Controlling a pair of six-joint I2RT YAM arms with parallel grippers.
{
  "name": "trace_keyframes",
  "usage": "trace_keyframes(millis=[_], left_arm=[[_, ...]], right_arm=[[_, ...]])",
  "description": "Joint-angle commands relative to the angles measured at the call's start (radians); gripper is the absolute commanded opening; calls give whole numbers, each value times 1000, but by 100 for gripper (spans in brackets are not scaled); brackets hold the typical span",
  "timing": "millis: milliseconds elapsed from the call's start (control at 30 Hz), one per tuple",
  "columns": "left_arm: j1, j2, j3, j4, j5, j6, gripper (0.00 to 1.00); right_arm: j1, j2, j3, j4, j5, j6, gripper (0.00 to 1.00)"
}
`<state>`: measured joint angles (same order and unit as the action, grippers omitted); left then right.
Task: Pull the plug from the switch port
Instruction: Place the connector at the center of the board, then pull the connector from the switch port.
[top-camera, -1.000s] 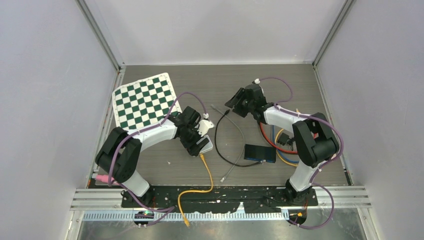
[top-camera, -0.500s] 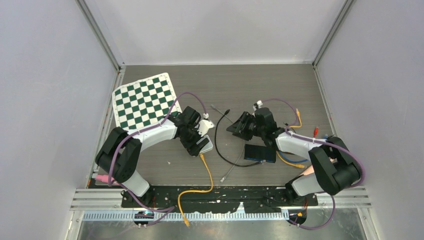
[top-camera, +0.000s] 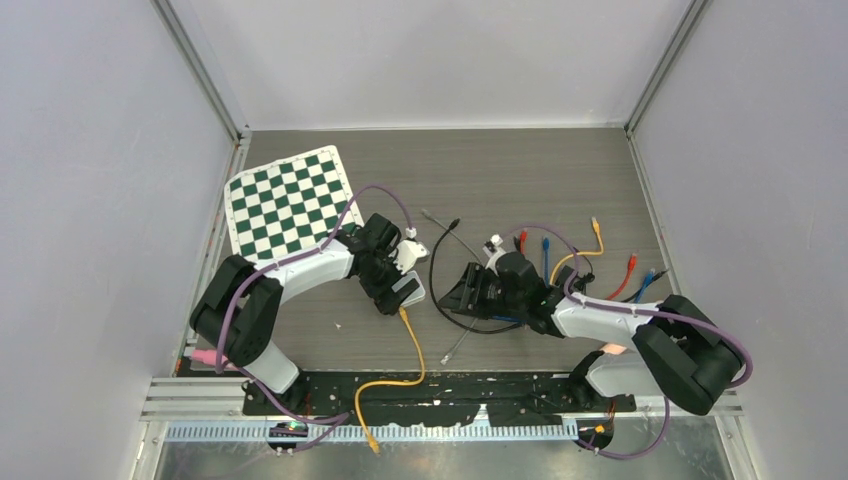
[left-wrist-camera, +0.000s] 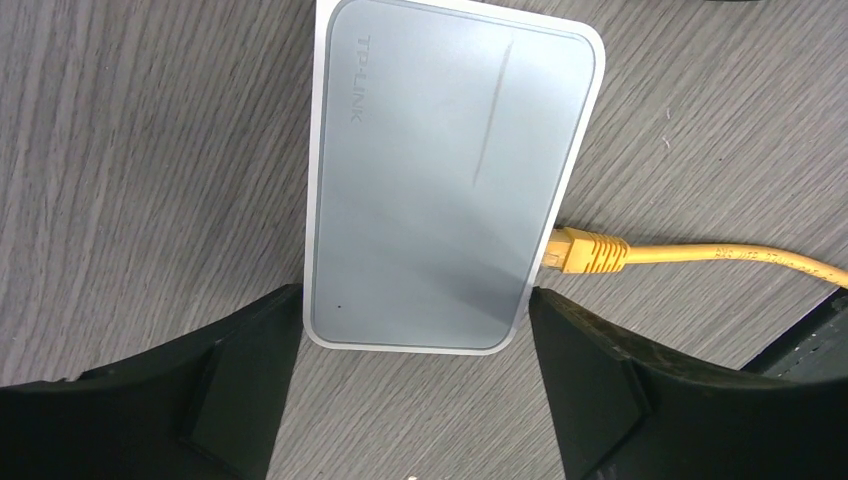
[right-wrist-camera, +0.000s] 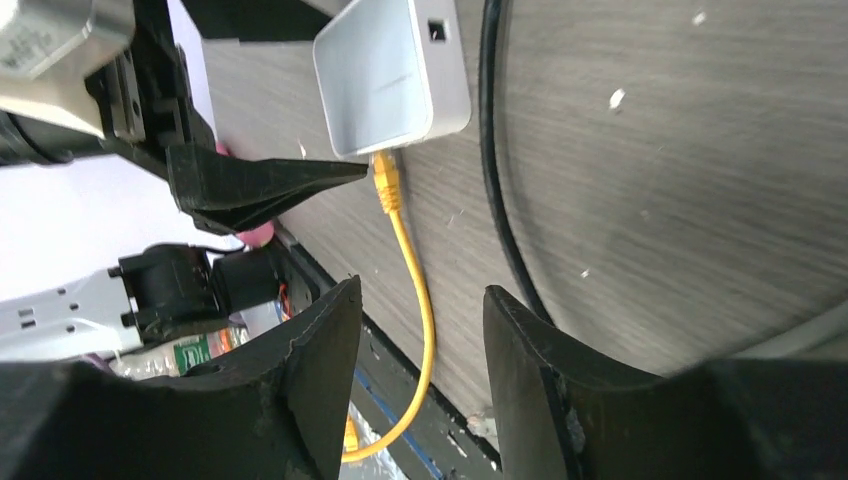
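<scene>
The switch (top-camera: 408, 290) is a flat silver-grey box on the table, also seen in the left wrist view (left-wrist-camera: 450, 170) and the right wrist view (right-wrist-camera: 390, 75). A yellow plug (left-wrist-camera: 585, 250) sits in a port on its side, and its yellow cable (top-camera: 415, 350) runs toward the near edge. My left gripper (left-wrist-camera: 415, 320) is open, straddling the switch's near end with its fingertips right at the two corners. My right gripper (top-camera: 462, 293) is open and empty, low over the table just right of the switch. In its own view the plug (right-wrist-camera: 386, 185) lies ahead of it.
A black cable (top-camera: 440, 300) loops on the table under the right gripper, beside a grey cable (top-camera: 470, 262). Several coloured patch cables (top-camera: 590, 250) lie at the right. A green chessboard mat (top-camera: 288, 200) lies at the far left. A black base strip (top-camera: 440, 395) lines the near edge.
The right arm swung from the far middle toward the near edge, bringing its gripper close to the switch and uncovering the coloured cables. The left arm stayed at the switch.
</scene>
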<state>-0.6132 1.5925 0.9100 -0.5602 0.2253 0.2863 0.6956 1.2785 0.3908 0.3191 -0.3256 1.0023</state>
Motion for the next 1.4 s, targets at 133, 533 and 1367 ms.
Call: trace_keyframes(millis=[133, 533, 1367], left_arm=[[3, -36, 8, -11, 27, -9, 90], [4, -34, 18, -53, 11, 13, 86], [3, -19, 6, -23, 74, 28, 63]], right_arm=[[61, 45, 43, 103, -27, 9, 55], [108, 176, 109, 150, -70, 22, 55], [158, 465, 229, 205, 3, 109, 44]])
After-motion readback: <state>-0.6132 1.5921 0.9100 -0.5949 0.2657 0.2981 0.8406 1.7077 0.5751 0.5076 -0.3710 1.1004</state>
